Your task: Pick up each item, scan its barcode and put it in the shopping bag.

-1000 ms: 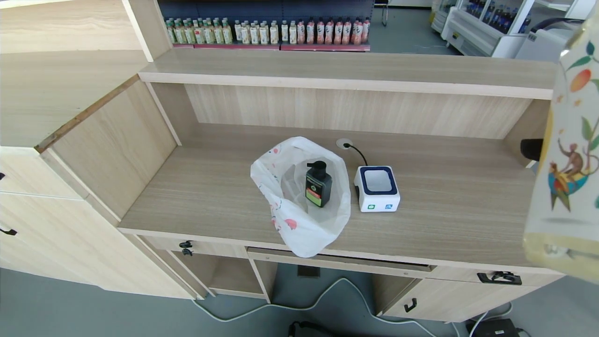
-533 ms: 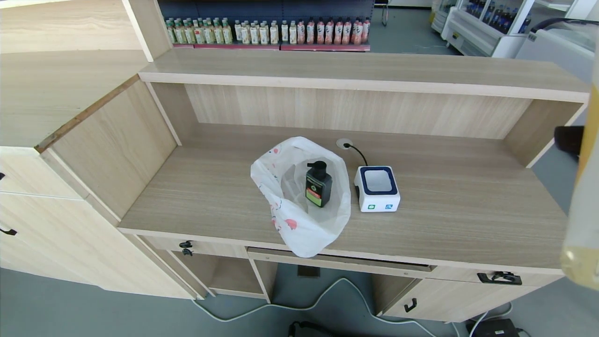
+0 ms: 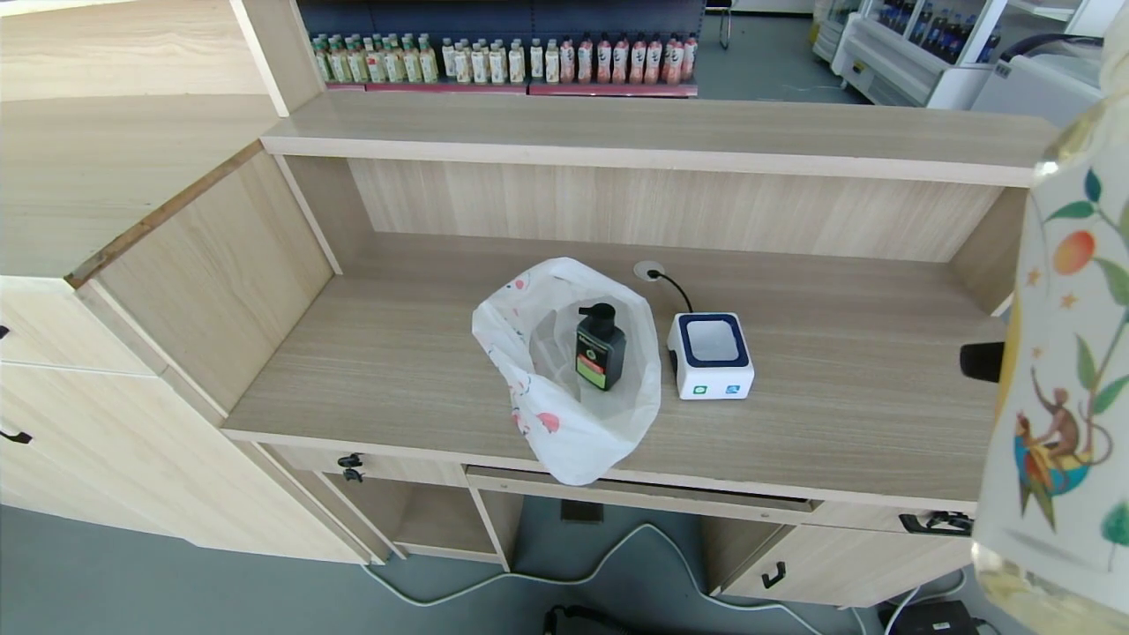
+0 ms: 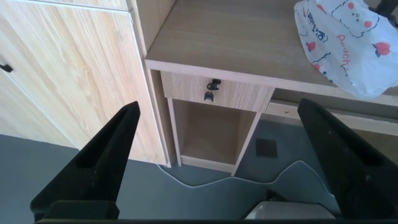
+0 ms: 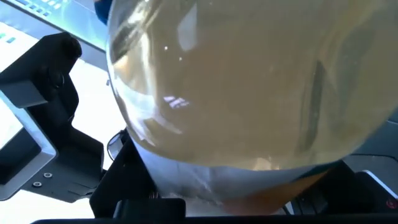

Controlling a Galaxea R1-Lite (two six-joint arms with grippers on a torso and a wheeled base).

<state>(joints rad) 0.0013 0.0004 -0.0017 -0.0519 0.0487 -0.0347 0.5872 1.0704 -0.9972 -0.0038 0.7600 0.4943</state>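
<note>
One counter (image 3: pixel 882 397) carries three things near its middle. One white shopping bag (image 3: pixel 564 432) with a red print stands open, and its lower side hangs slightly over the counter's front edge. Inside it one dark pump bottle (image 3: pixel 600 348) stands upright. One white scanner (image 3: pixel 710 357) with a dark blue frame around its window sits just beside the bag, on the side toward the counter's right end. One black cable (image 3: pixel 672 284) runs from the scanner to a round hole near the back edge. One drink bottle (image 3: pixel 1058 370) of pale yellow liquid, with a label of leaves, fruit and a monkey, hangs in the air off the counter's right end, near the front right corner. The right end effector (image 5: pixel 242 186) is pinching this bottle, and the bottle's base looms large in the right wrist view. The left end effector (image 4: pixel 217 106) hangs high before the counter's front left corner, above the grey floor, with its two fingers (image 4: pixel 99 162) spread wide and nothing between them.
</note>
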